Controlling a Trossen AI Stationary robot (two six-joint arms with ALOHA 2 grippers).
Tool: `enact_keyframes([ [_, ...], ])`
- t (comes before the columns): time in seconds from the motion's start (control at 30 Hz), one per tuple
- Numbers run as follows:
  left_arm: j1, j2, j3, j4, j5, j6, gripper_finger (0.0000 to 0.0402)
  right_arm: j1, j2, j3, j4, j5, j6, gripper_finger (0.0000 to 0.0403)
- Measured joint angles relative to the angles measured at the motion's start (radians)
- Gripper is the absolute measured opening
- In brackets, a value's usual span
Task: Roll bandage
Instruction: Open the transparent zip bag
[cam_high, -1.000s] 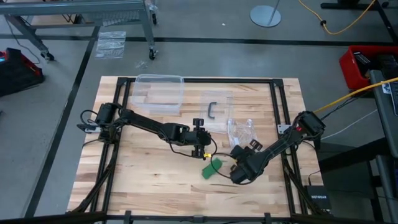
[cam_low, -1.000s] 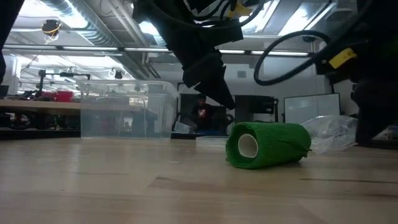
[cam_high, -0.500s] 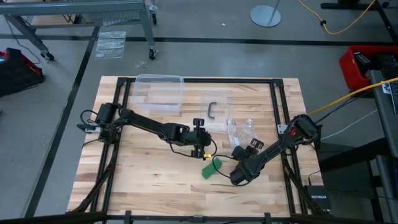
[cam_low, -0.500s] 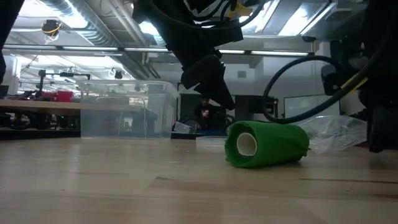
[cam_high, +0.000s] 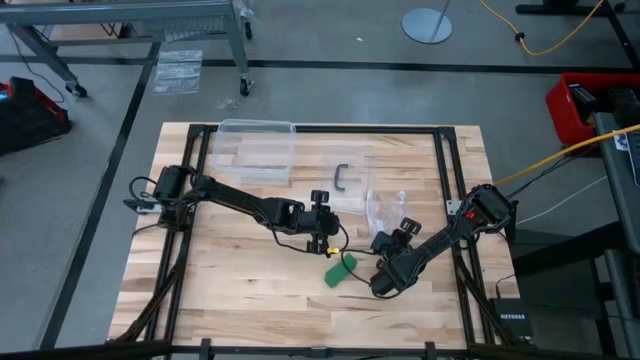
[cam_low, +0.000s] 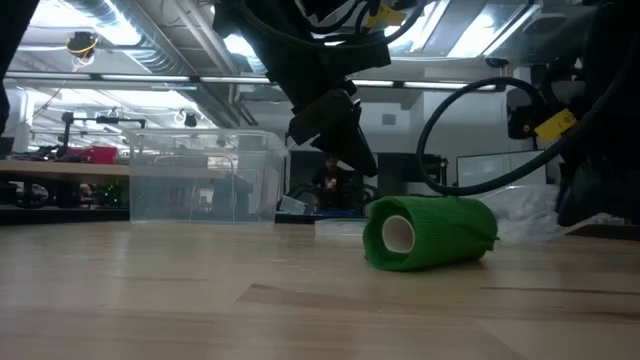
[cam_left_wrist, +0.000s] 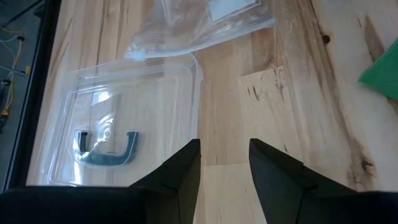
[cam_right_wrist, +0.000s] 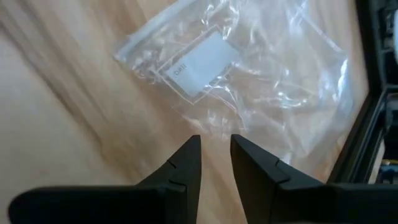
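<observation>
The right tool (cam_high: 395, 243) has swung away, fingers parted and empty like the left tool (cam_high: 322, 240). The bandage (cam_high: 341, 268) lies rolled on the surface (cam_high: 230, 290); any finishing nudge should stay gentle.

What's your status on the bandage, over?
Left gripper open, empty, beside bandage. Right gripper open, empty, over plastic bag. Bandage rolled, lying free on table. Nothing blocking.

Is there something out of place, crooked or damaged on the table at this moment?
Nothing stands out. The bandage lies on its side on the table as a compact green roll, free of both tools. The clear plastic bag is crumpled but looks whole.
</observation>
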Motion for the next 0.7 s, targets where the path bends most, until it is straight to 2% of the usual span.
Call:
enact_keyframes([
  [0.1, 0.0, 0.0, 0.0, 0.0, 0.0, 0.0, 0.0129, 0.0, 0.0, -0.01, 0.003, 0.019, -0.004, 0.0092],
  [0.3, 0.0, 0.0, 0.0, 0.0, 0.0, 0.0, 0.0129, 0.0, 0.0, -0.054, 0.046, -0.023, -0.004, 0.0092],
  [0.53, 0.0, 0.0, 0.0, 0.0, 0.0, -0.002, 0.0129, 0.0, 0.0, -0.091, 0.107, -0.02, -0.029, 0.0091],
  [0.63, 0.0, 0.0, 0.0, 0.0, 0.0, -0.003, 0.0129, 0.0, 0.0, -0.103, 0.109, -0.005, -0.028, 0.0073],
  [0.7, 0.0, 0.0, 0.0, 0.0, 0.0, -0.003, 0.0129, 0.0, 0.0, -0.11, 0.109, 0.005, -0.02, 0.0044],
])
